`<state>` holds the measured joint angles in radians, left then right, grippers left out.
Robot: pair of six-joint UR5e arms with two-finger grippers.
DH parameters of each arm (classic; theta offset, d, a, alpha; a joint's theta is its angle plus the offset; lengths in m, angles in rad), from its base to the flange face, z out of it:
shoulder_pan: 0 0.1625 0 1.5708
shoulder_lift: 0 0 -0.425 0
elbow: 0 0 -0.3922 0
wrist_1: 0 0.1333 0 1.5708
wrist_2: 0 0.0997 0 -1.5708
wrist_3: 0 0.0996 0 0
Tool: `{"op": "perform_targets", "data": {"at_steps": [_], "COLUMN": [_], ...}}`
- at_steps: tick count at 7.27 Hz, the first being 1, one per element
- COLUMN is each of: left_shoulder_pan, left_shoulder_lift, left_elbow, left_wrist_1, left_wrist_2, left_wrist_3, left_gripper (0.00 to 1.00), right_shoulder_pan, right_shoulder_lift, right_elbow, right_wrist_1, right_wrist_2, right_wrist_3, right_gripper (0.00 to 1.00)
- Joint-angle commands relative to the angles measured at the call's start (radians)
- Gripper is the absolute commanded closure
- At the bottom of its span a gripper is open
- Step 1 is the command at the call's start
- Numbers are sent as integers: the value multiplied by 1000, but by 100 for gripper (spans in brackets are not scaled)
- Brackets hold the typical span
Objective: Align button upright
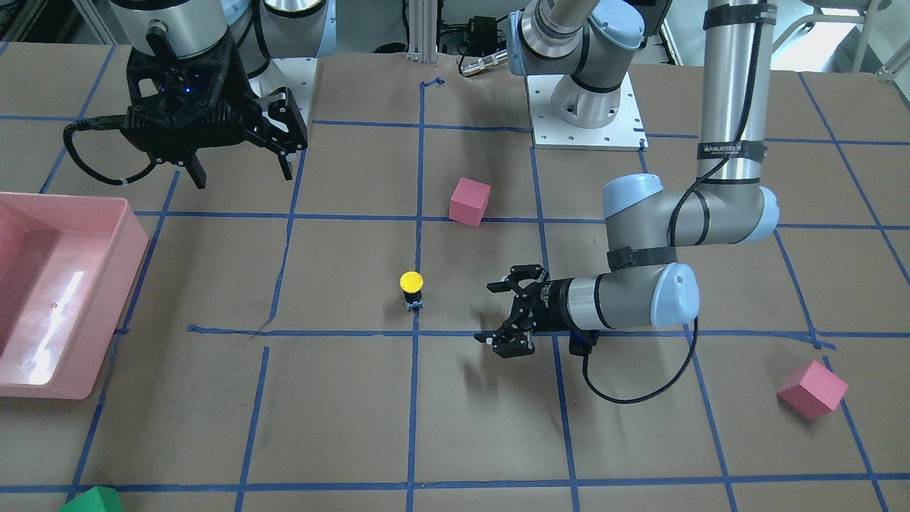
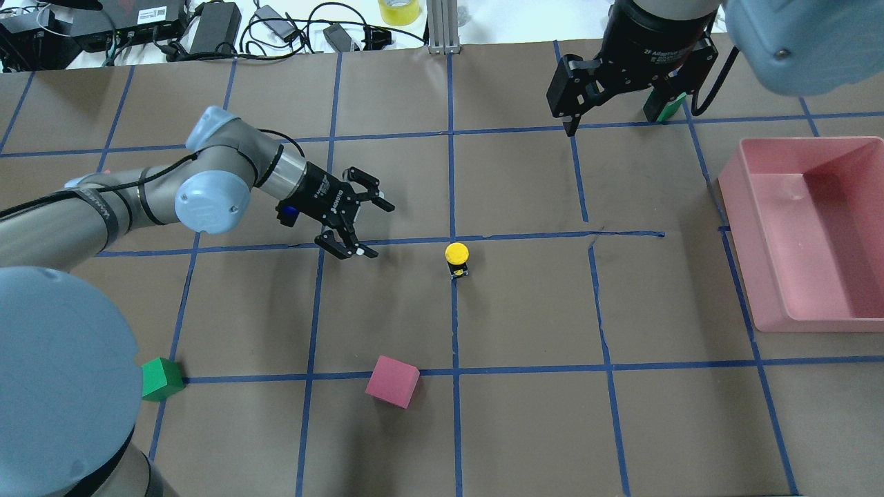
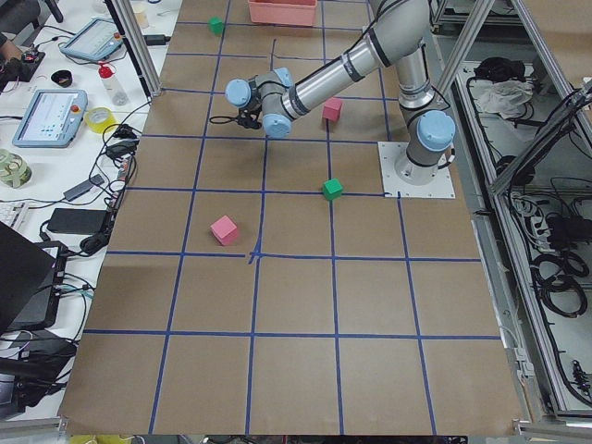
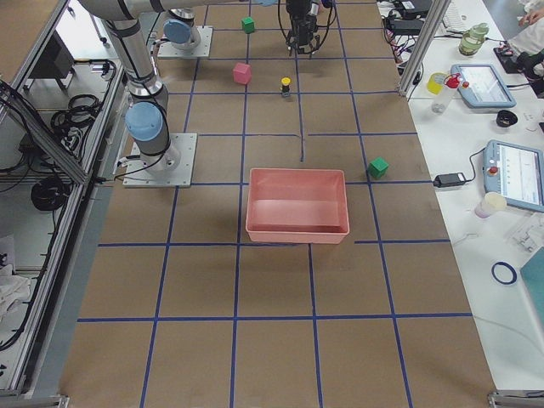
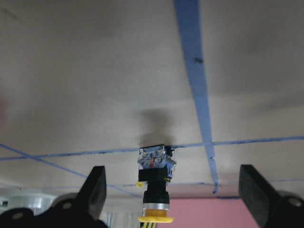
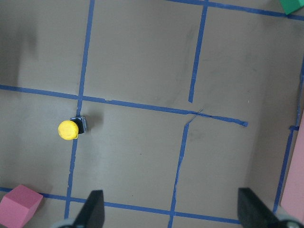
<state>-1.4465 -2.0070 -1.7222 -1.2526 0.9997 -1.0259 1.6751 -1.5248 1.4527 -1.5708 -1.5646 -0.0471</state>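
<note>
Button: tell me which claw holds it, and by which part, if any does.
Neither. The button stands free on the table, cap up; the left claw and right claw are open and empty.

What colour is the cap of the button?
Yellow; the button shows it best in the overhead exterior view.
</note>
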Motion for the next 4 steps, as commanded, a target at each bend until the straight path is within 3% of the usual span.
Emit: {"op": "perform_targets", "data": {"at_steps": [1, 2, 4], "left_shoulder_pan": [11, 11, 6], "left_shoulder_lift": [101, 134, 232], "left_elbow": [91, 120, 147], "left_wrist_1": [-77, -129, -143], "left_wrist_2": [232, 431, 497], "left_wrist_3": [216, 477, 707], "left_gripper": [0, 0, 0], "right_shoulder_pan": [0, 0, 0], "right_shoulder_lift": [0, 0, 0], "right_elbow": [0, 0, 0], "right_wrist_1": [0, 0, 0], "right_wrist_2": [0, 0, 0], "right_wrist_3": [-1, 1, 1], "right_gripper": [0, 0, 0]}}
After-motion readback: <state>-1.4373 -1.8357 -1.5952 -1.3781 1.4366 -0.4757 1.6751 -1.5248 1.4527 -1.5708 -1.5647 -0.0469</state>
